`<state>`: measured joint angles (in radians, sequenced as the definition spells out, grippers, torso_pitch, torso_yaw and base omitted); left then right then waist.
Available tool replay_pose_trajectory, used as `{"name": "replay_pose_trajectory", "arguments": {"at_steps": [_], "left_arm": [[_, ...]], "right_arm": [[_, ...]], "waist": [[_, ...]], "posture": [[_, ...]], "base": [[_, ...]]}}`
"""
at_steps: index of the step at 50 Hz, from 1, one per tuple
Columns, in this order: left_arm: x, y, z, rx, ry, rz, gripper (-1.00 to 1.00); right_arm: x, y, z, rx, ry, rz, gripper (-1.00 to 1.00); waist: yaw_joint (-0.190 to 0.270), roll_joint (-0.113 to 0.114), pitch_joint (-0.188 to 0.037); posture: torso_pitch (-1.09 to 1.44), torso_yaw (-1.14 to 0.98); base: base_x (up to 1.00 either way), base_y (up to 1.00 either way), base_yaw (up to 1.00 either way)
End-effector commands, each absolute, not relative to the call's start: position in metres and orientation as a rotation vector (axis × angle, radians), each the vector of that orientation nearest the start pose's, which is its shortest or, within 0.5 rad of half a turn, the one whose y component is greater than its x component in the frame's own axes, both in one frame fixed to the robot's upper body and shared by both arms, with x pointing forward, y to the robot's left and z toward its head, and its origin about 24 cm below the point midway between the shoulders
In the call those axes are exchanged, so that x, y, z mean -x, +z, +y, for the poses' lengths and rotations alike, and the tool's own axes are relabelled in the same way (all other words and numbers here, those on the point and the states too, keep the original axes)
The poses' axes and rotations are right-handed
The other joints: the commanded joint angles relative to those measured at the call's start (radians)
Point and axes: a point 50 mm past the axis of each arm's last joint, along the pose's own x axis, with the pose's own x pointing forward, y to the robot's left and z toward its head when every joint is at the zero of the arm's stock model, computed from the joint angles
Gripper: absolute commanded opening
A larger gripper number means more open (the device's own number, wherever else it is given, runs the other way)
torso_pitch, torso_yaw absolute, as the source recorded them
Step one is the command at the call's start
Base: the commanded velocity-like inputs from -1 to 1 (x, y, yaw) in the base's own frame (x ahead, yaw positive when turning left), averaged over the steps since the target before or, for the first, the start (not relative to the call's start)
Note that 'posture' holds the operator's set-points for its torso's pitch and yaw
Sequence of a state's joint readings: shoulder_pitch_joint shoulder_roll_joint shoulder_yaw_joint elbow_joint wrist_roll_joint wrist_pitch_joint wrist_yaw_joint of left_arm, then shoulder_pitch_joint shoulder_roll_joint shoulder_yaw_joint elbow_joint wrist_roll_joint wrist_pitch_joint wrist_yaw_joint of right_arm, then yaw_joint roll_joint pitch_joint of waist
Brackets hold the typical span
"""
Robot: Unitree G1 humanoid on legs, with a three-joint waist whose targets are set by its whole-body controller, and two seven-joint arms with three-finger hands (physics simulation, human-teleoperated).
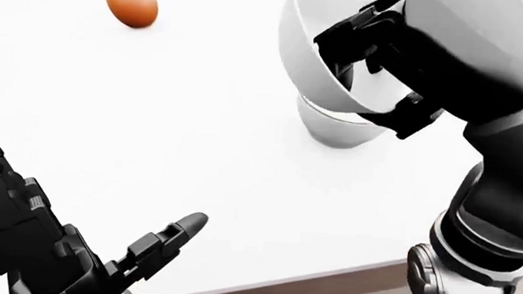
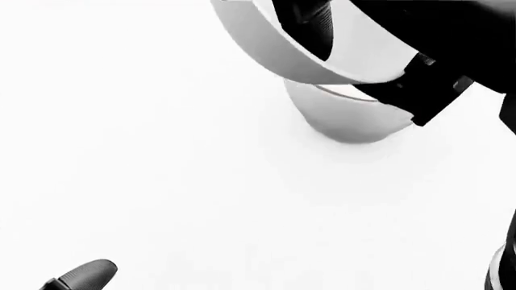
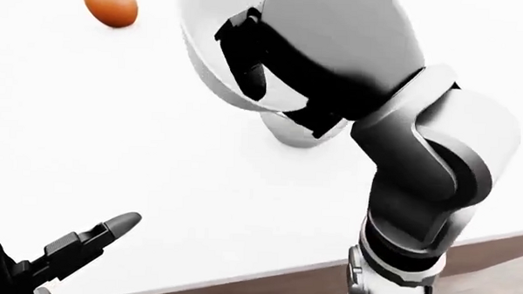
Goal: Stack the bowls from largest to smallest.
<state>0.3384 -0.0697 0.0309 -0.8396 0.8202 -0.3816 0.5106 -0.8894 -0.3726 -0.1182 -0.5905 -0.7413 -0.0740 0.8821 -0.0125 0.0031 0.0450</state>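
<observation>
My right hand [image 1: 373, 75] is shut on the rim of a white bowl [image 1: 306, 63], with fingers [image 1: 345, 40] inside it and the thumb under its outer wall. This bowl hangs tilted in the air, its opening turned to the view's right. It hovers right above a second white bowl [image 2: 346, 118], which stands upright on the white table [image 1: 200, 138]; the two look apart. The lifted bowl hides most of the standing bowl's opening. My left hand [image 1: 158, 243] sits low at the bottom left, open and holding nothing.
An orange-brown egg-shaped object [image 1: 131, 5] lies on the table at the top left. The table's near edge [image 1: 283, 279] runs along the bottom of the eye views, with brown floor below it at the right.
</observation>
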Motion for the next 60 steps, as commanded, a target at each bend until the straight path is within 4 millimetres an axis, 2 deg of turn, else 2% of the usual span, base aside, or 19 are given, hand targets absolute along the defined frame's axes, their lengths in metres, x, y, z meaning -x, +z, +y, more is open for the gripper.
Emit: {"name": "replay_pose_trajectory", "arguments": {"at_steps": [1, 8, 13, 18, 23, 28, 30, 36, 42, 49, 60], "left_arm": [[-0.126, 0.200, 0.157, -0.639, 0.661, -1.048, 1.00], [-0.127, 0.200, 0.156, -0.637, 0.660, -1.045, 1.00], [-0.127, 0.201, 0.157, -0.636, 0.660, -1.045, 1.00], [-0.128, 0.201, 0.157, -0.634, 0.658, -1.043, 1.00], [-0.128, 0.200, 0.157, -0.637, 0.659, -1.044, 1.00], [-0.128, 0.200, 0.156, -0.638, 0.658, -1.045, 1.00], [-0.128, 0.200, 0.156, -0.638, 0.659, -1.045, 1.00], [-0.128, 0.200, 0.156, -0.640, 0.658, -1.044, 1.00], [-0.128, 0.200, 0.156, -0.639, 0.658, -1.045, 1.00], [-0.128, 0.200, 0.156, -0.639, 0.657, -1.043, 1.00], [-0.129, 0.200, 0.156, -0.638, 0.657, -1.041, 1.00]], "right_arm": [[-0.221, 0.360, -0.125, 1.457, 0.098, -1.015, -1.00], [-0.258, 0.382, -0.147, 1.460, 0.048, -0.931, -1.00], [-0.281, 0.370, -0.150, 1.495, 0.138, -0.825, -1.00], [-0.313, 0.368, -0.152, 1.551, 0.203, -0.715, -1.00], [-0.341, 0.359, -0.162, 1.588, 0.238, -0.599, -1.00], [-0.344, 0.376, -0.167, 1.600, 0.204, -0.589, -1.00], [-0.342, 0.377, -0.167, 1.610, 0.202, -0.588, -1.00], [-0.341, 0.372, -0.169, 1.642, 0.192, -0.582, -1.00], [-0.345, 0.364, -0.174, 1.804, 0.150, -0.560, -1.00], [-0.345, 0.367, -0.179, 1.845, 0.131, -0.564, -1.00], [-0.350, 0.346, -0.171, 1.873, 0.172, -0.556, -1.00]], "waist": [[0.001, 0.000, -0.015], [-0.001, -0.003, -0.016], [0.001, -0.005, -0.014], [-0.003, -0.003, -0.018], [-0.001, -0.003, -0.021], [0.003, -0.004, -0.022], [0.005, -0.004, -0.021], [0.007, -0.007, -0.018], [0.009, -0.010, -0.018], [0.010, -0.012, -0.015], [0.010, -0.015, -0.013]], "posture": [[0.00, 0.00], [0.00, 0.00], [0.00, 0.00], [0.00, 0.00], [0.00, 0.00], [0.00, 0.00], [0.00, 0.00], [0.00, 0.00], [0.00, 0.00], [0.00, 0.00], [0.00, 0.00]], "base": [[0.00, 0.00, 0.00], [0.00, 0.00, 0.00], [0.00, 0.00, 0.00], [0.00, 0.00, 0.00], [0.00, 0.00, 0.00], [0.00, 0.00, 0.00], [0.00, 0.00, 0.00], [0.00, 0.00, 0.00], [0.00, 0.00, 0.00], [0.00, 0.00, 0.00], [0.00, 0.00, 0.00]]}}
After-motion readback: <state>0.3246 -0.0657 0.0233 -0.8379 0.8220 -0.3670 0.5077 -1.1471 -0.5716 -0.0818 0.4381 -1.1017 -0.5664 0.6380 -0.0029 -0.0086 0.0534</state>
